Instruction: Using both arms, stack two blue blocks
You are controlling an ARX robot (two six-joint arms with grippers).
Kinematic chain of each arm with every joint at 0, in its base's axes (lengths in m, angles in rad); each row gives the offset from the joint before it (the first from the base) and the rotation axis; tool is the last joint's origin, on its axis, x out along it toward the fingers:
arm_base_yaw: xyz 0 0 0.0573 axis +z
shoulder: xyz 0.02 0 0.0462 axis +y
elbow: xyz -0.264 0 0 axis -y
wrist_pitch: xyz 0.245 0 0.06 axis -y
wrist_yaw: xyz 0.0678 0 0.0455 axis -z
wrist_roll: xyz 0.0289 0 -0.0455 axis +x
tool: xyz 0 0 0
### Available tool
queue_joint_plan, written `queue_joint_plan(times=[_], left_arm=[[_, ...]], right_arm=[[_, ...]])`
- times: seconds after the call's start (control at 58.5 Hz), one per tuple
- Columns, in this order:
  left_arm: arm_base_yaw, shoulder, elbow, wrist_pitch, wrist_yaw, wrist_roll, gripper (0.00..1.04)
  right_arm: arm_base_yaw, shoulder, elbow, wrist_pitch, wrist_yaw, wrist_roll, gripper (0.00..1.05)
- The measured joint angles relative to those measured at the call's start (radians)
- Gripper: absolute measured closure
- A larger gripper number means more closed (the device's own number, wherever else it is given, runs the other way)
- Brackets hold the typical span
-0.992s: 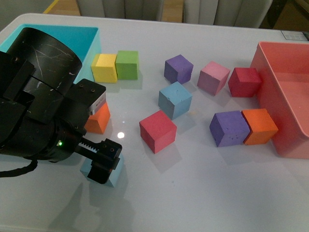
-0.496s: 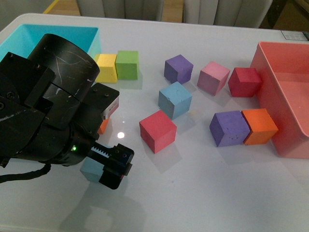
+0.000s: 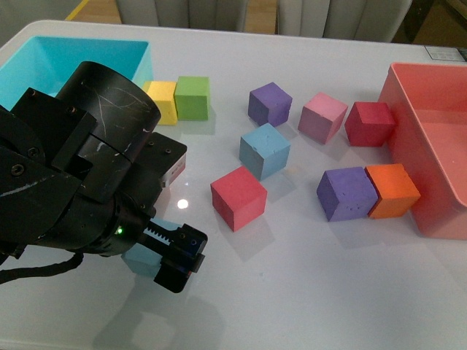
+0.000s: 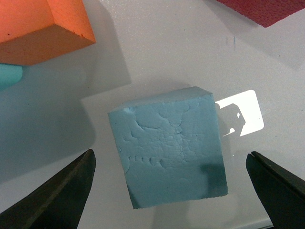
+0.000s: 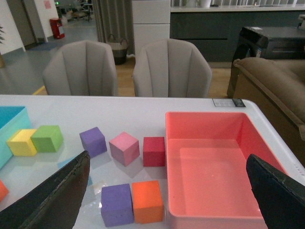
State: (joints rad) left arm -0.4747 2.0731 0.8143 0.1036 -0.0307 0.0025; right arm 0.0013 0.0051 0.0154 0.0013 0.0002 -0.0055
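Note:
One light-blue block [image 3: 264, 149] sits on the white table near the middle. The other blue block [image 3: 144, 258] lies at the near left, mostly hidden by my left arm. In the left wrist view this block [image 4: 169, 152] lies between the two black fingers with a gap on each side. My left gripper [image 3: 162, 257] is open around it, low over the table. My right gripper [image 5: 164, 162] is open and empty, held high above the table's right side. It is out of the front view.
A turquoise bin [image 3: 44, 58] stands at the far left and a pink bin [image 3: 398, 124] at the right. Red [image 3: 238, 197], purple [image 3: 344, 193], orange [image 3: 392, 189], yellow [image 3: 162, 98] and green [image 3: 193, 97] cubes lie around. An orange cube [image 4: 33, 28] is beside the left gripper.
My left arm has shifted right and lower over the near blue block. It now hides the orange cube in the front view. The blocks have not moved.

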Motion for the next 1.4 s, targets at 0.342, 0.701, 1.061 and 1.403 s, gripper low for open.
queue_joint_plan(times=[0.342, 0.701, 1.061, 1.403], left_arm=[[0.000, 0.042, 0.040, -0.015, 0.000, -0.007, 0.09], [0.005, 0.103, 0.097, -0.032, -0.004, -0.034, 0.09], [0.007, 0.109, 0.102, -0.045, -0.007, -0.057, 0.31], [0.008, 0.091, 0.101, -0.087, -0.027, -0.073, 0.61]], right_arm=[[0.000, 0.000, 0.000, 0.000, 0.000, 0.000, 0.09], [0.000, 0.000, 0.000, 0.000, 0.000, 0.000, 0.09], [0.000, 0.000, 0.000, 0.000, 0.000, 0.000, 0.09], [0.000, 0.000, 0.000, 0.000, 0.000, 0.000, 0.09]])
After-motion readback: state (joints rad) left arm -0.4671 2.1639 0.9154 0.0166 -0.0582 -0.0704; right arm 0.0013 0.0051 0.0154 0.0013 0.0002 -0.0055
